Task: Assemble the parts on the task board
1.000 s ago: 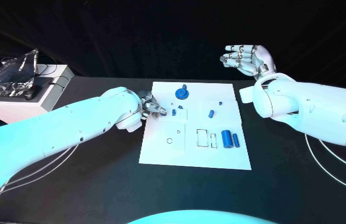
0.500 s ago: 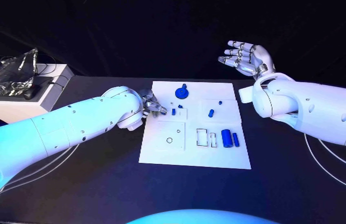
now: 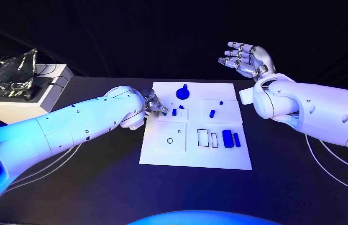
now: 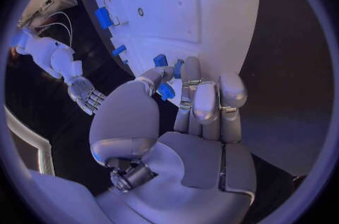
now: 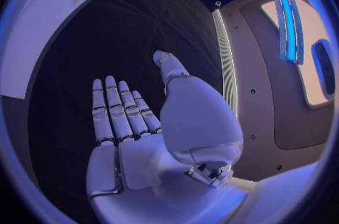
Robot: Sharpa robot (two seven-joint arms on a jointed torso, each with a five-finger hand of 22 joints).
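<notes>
Your left hand (image 3: 154,104) sits low at the left edge of the white board (image 3: 174,154), its fingers curled in together. In the left wrist view the same hand (image 4: 191,100) has a small blue piece (image 4: 166,91) pinched between the thumb and the fingers (image 4: 203,101), right over the board's edge. Two more small blue pieces (image 4: 161,60) lie on the board just past those fingertips.

Your right hand (image 3: 245,60) is raised well above the table, beyond the board's far right corner, palm sideways with its fingers spread and nothing in it. The right wrist view shows that hand (image 5: 152,117) flat and empty over the black table (image 5: 106,38).

Out on the board, you can see a round blue knob (image 3: 183,91) near the far edge, a small blue peg (image 3: 211,114) to the right of the middle with a tinier blue bit (image 3: 221,103) beyond it, and two blue cylinders (image 3: 232,138) lying side by side towards the right edge, beside a pair of outlined slots (image 3: 206,138). A small ring mark (image 3: 170,141) sits on the near left part of the board.

Off to the far left of the table stands a white box (image 3: 44,91) with a crumpled silver bag (image 3: 18,74) on top.
</notes>
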